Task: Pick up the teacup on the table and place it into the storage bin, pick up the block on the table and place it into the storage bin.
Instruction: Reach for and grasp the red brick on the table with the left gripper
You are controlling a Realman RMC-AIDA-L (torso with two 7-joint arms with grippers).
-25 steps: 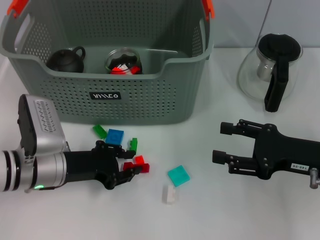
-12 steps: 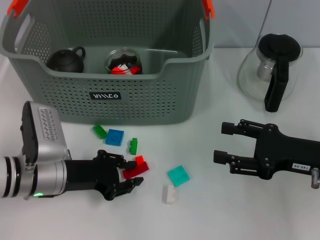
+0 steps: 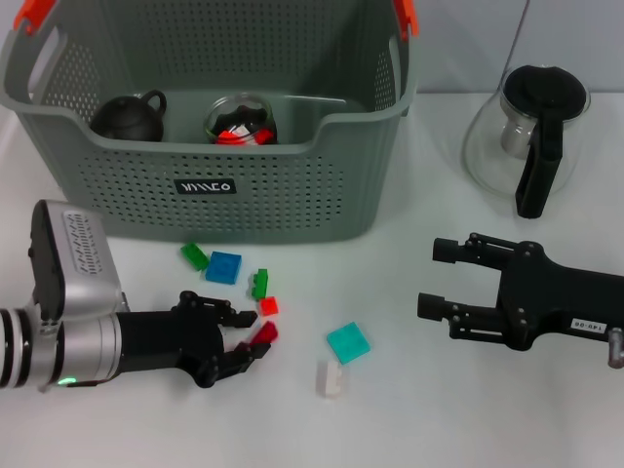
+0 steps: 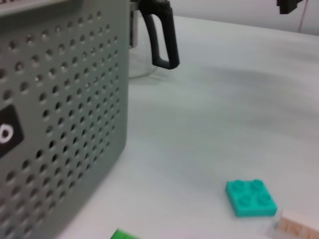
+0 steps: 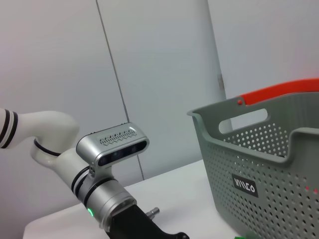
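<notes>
The grey perforated storage bin [image 3: 292, 200] stands at the back left; it also shows in the left wrist view [image 4: 60, 99] and the right wrist view [image 5: 269, 164]. Inside it lie a small dark round pot [image 3: 127, 117] and a clear glass teacup [image 3: 239, 122] with red pieces. My left gripper [image 3: 249, 336] is low in front of the bin, part open around a dark red block [image 3: 261, 335]. My right gripper [image 3: 431, 278] is open and empty at the right, apart from the blocks.
Loose blocks lie in front of the bin: green [image 3: 193, 255], blue [image 3: 223, 266], green [image 3: 259, 283], small red [image 3: 268, 305], teal [image 3: 348, 342] and white [image 3: 331, 378]. A glass jug with a black handle [image 3: 531, 136] stands at the back right.
My left gripper has drawn back toward the near left with its jaws still part open around one red block, pulling it away from the other red block, which stays on the table. The right arm has not moved.
</notes>
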